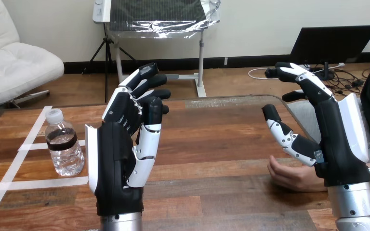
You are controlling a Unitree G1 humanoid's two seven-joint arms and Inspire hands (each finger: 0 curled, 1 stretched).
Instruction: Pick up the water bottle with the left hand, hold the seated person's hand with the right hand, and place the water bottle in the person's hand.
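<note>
Water bottle (64, 144) noted upright on bench (221, 144), at 9 o'clock of left hand (120, 154), near but untouched. Left hand is raised, fingers loosely spread, nothing held. Right hand (339, 139) is raised, fingers and thumb spread, empty. Person's hand (289, 174) is rested on bench at its 8 o'clock; contact cannot be told.

a wooden table (221, 144) spans the lower part of the view, its boards running left to right in mixed dark brown and reddish tones, with a paler grey-brown board (226, 102) along the far edge. its far right corner is rounded. on the left part of the top lie strips of white tape: a long strip (29, 134) slants from the far edge toward the near left, and two shorter strips, the upper (33, 145) and the lower (38, 183), branch off it to the right, roughly parallel.
</note>
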